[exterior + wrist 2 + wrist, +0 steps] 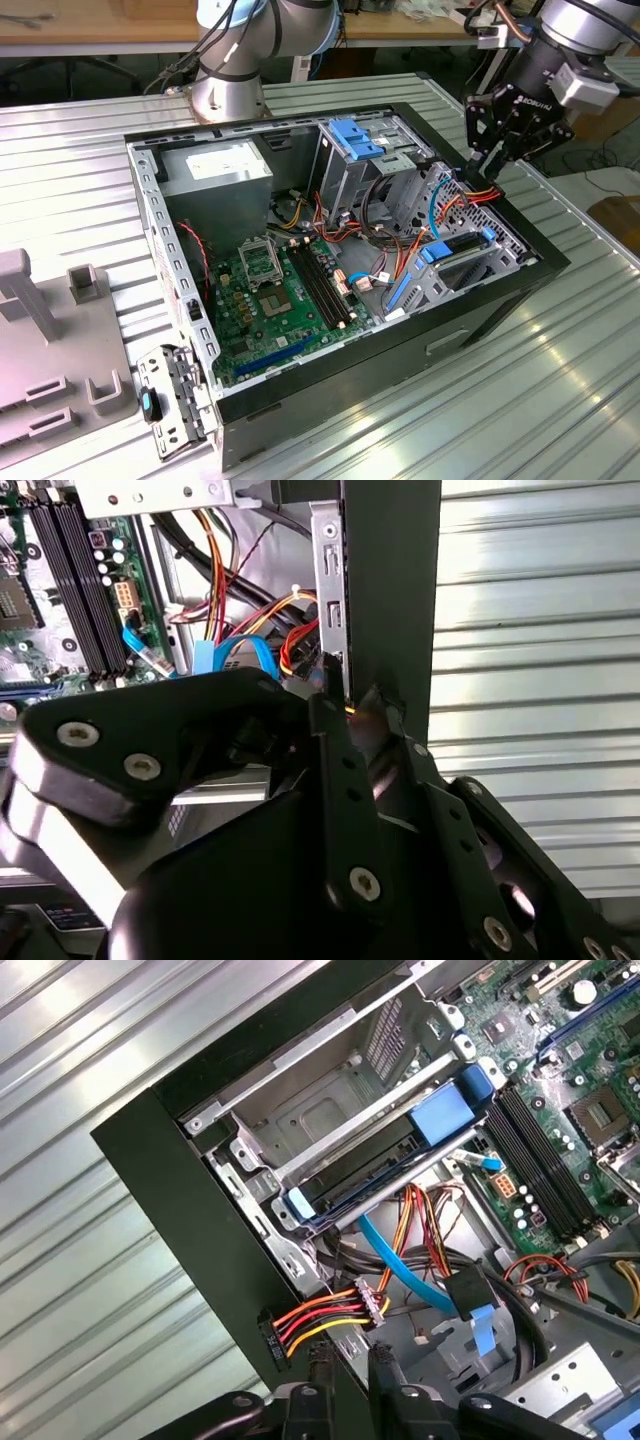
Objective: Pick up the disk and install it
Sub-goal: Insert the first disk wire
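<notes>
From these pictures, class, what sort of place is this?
Probably a robotics lab: a robot arm standing on a ribbed metal table, an open computer case on it, wooden workbenches behind.

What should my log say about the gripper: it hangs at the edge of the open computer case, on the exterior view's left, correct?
Not the left. The gripper hangs at the edge of the open computer case on the exterior view's right, as the exterior view shows.

Probably lab: robot arm [232, 75], opened computer [400, 365]
</notes>
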Robot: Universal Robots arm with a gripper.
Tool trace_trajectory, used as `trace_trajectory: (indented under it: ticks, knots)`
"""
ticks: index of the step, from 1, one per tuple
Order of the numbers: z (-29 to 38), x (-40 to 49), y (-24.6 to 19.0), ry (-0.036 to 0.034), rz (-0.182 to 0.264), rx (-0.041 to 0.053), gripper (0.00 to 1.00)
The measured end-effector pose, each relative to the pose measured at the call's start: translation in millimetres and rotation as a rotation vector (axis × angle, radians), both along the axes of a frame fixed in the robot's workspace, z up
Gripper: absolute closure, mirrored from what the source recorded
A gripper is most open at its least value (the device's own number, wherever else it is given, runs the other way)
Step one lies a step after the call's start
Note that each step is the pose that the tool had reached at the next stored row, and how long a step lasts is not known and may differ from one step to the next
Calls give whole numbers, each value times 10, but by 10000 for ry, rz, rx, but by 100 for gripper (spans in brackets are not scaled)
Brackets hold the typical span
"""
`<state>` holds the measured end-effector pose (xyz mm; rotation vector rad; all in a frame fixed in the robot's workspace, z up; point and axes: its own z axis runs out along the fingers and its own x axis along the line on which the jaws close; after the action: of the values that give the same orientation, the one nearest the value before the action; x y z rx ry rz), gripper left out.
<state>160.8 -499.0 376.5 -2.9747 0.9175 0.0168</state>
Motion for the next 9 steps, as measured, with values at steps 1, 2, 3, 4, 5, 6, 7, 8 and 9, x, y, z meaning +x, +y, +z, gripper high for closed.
trace_trajectory:
  ticks: [1, 2, 3, 4, 5, 6, 7, 8, 9]
  knots:
    - [0, 0, 0, 0, 54, -5, 69]
    - [-1, 1, -1, 0, 130, -38, 69]
    - [-1, 1, -1, -1, 175, -60, 69]
    - [0, 2, 0, -2, 230, -87, 69]
    - [1, 4, 0, -2, 276, -97, 69]
    - [0, 5, 0, -2, 316, -106, 69]
    - [0, 6, 0, -7, 433, -124, 69]
    - [0, 9, 0, -28, 614, -126, 69]
    - [0, 10, 0, -44, 838, -125, 69]
